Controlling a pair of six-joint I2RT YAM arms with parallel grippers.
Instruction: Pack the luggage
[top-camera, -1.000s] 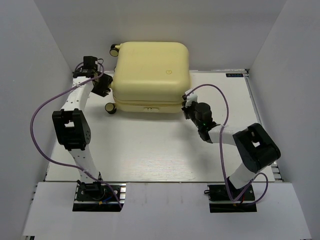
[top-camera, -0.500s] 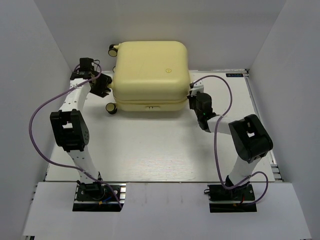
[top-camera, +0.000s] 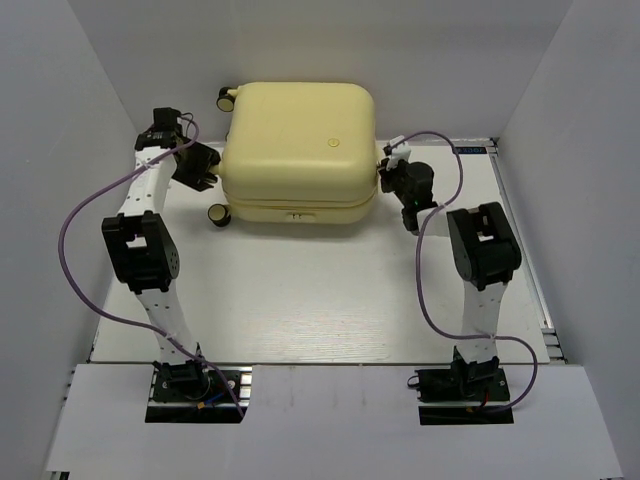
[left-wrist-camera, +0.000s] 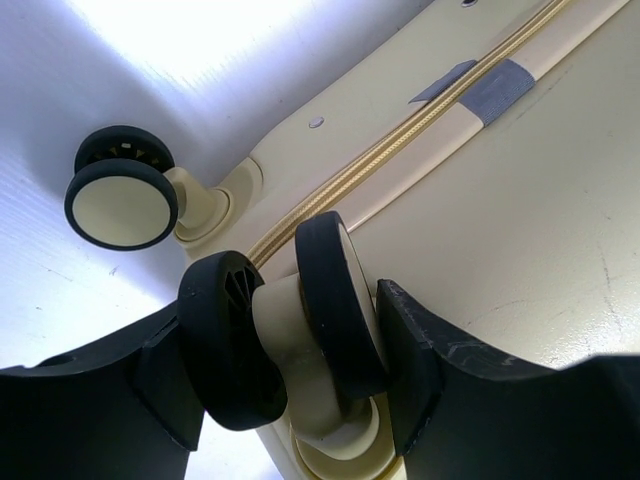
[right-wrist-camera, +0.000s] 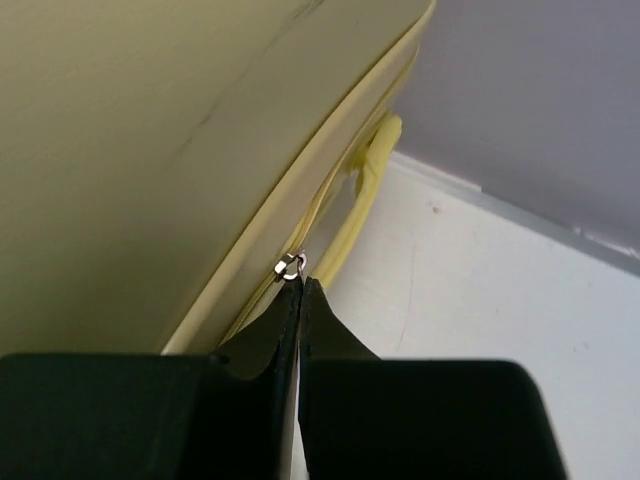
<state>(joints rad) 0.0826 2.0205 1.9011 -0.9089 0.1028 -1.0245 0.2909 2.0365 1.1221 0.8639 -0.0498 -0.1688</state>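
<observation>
**A:** From overhead, where is the luggage, and how are the arms posed?

**B:** The pale yellow hard-shell suitcase (top-camera: 300, 140) lies flat and closed at the far middle of the white table (top-camera: 300, 300). Both arms stretch forward. The left gripper (top-camera: 205, 170) is at the case's left side, by its wheels. The right gripper (top-camera: 385, 178) touches the right side at the seam.

**A:** And the left wrist camera?

**B:** The black fingers (left-wrist-camera: 425, 355) clasp a twin black-tyred cream wheel (left-wrist-camera: 335, 300), pressing on both of its outer faces. This probably braces the case. A gold zipper line (left-wrist-camera: 400, 150) runs past.

**A:** The right wrist camera?

**B:** The jaws are clenched tip to tip, pinching a small silver zipper pull (right-wrist-camera: 290, 267) on the seam. This is likely to draw the zip around the case, which the other arm seems to be steadying.
</observation>
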